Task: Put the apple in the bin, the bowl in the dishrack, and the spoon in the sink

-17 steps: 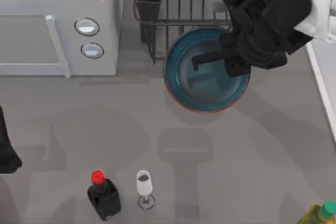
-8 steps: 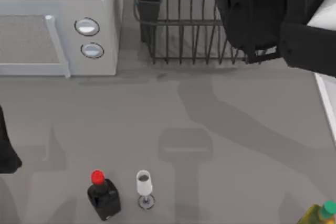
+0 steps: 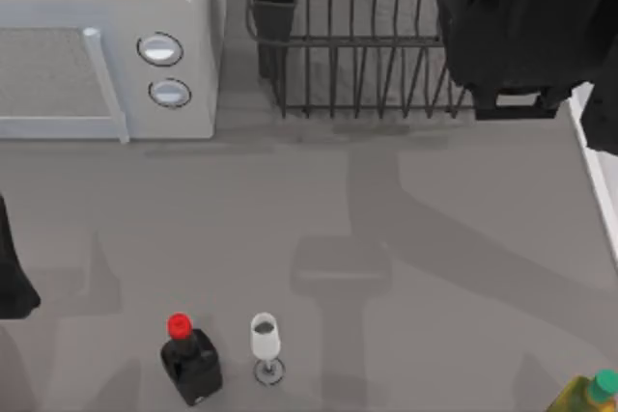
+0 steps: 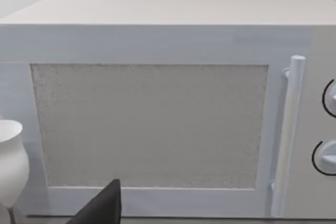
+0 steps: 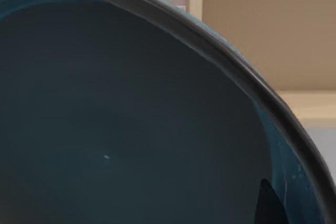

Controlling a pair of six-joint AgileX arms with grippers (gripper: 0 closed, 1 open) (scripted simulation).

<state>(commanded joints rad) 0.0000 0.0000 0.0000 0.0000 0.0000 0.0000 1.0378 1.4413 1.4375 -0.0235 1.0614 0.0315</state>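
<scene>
The right arm (image 3: 521,26) is hanging over the dishrack (image 3: 357,55), its wrist camera looking into the blue bowl (image 5: 131,119). Its hand is gripping the bowl. Bowl placement seems unfinished; the left arm (image 3: 14,277) is idling at the tabletop's left edge.

Grey table (image 3: 319,209): microwave (image 3: 106,41) back left, dishrack (image 3: 348,36) beside it, red-capped bottle (image 3: 190,359) and wine glass (image 3: 265,343) near front, green-capped bottle (image 3: 591,395) front right corner.
</scene>
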